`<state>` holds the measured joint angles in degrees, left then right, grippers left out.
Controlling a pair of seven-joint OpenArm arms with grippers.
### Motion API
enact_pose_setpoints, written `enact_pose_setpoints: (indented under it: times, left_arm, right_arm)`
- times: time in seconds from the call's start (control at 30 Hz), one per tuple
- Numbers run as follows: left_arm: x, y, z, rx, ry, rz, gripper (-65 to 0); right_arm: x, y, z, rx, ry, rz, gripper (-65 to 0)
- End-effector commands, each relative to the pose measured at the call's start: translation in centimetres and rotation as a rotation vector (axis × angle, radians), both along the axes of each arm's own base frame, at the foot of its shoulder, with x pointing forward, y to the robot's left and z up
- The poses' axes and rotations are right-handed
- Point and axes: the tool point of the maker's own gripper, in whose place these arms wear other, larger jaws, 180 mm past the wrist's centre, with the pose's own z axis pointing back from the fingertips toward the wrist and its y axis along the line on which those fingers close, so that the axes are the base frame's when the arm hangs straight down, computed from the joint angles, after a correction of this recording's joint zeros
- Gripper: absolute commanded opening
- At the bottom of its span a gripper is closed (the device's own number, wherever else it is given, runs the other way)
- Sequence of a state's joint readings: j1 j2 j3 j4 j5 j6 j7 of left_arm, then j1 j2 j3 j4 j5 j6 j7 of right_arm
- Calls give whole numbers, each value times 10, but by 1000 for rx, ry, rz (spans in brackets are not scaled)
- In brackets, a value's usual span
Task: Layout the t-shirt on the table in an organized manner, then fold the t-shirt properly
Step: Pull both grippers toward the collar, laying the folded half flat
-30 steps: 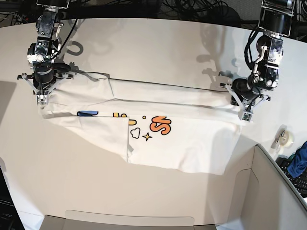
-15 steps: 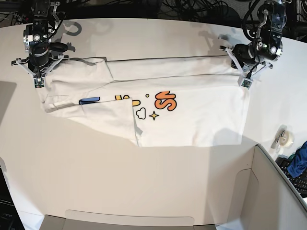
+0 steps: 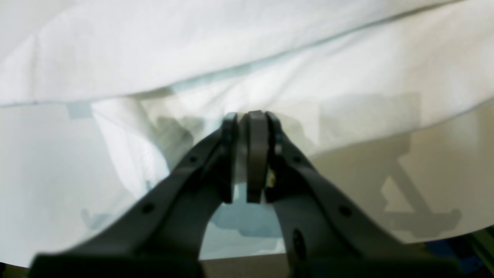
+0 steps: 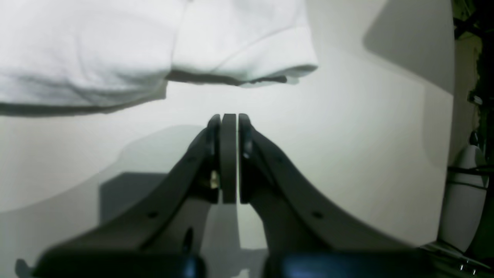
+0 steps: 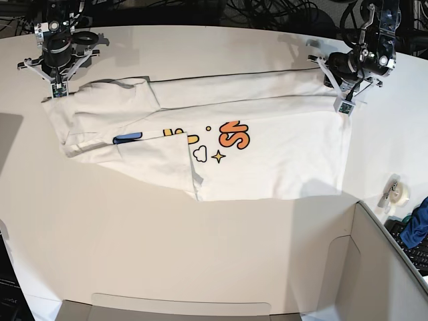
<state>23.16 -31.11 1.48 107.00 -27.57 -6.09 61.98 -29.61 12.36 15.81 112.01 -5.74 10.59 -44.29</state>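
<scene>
The white t-shirt (image 5: pixel 267 154) lies spread sideways on the off-white table (image 5: pixel 200 254), orange, yellow and blue lettering up, with one flap folded over at the front left. My left gripper (image 5: pixel 344 107) is at the shirt's far right corner. In the left wrist view the left gripper (image 3: pixel 247 116) is shut with a thin layer of the shirt (image 3: pixel 270 58) pinched between its tips. My right gripper (image 5: pixel 57 90) is at the far left. In the right wrist view the right gripper (image 4: pixel 228 116) is shut and empty, just short of the shirt's sleeve hem (image 4: pixel 247 73).
A tape roll (image 5: pixel 396 192) sits at the right table edge. A grey box wall (image 5: pixel 381 267) stands at the front right, with a blue cloth (image 5: pixel 416 227) behind it. Dark cables (image 5: pixel 267 10) run along the far edge.
Both grippers moved toward the far edge, pulling the shirt's top edge back so it lies flatter. The right gripper no longer holds the cloth.
</scene>
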Motion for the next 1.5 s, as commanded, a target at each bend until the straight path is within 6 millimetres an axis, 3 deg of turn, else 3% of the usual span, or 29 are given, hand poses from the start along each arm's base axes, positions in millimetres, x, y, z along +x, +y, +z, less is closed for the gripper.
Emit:
enact_pose_setpoints:
  times: [0.0, 0.17, 0.33, 0.43, 0.53, 0.7, 1.0, 1.1, 1.47]
  left_arm:
    - [3, 4, 4, 17, -7, -10, -613]
    - [3, 2, 4, 15, -6, -14, -613]
    - [3, 4, 4, 18, -7, -10, -613]
    - [3, 5, 4, 20, -8, -10, -613]
    - [3, 5, 4, 20, -8, -10, -613]
    - [4, 4, 5, 20, -10, -11, -613]
    - [1, 4, 4, 19, -4, -12, -615]
    - [-9, 4, 0, 19, 20, -14, -615]
    - [-23, 2, 6, 33, 32, -52, -617]
  right_arm:
    - [14, 0, 21, -23, -76, 15, -650]
    - [45, 1, 47, -28, -182, 16, -650]
    - [71, -12, 42, -7, -151, -60, -650]
    - [81, -18, 26, 13, -121, -80, -650]
    - [82, -26, -9, 47, -35, -118, -650]
    - [67, -27, -33, 59, 14, -117, -650]
    - [13, -21, -24, 4, 59, -65, -650]
    - [1, -22, -20, -20, 75, -45, -650]
    - [-20, -23, -24, -33, 120, -34, -650]
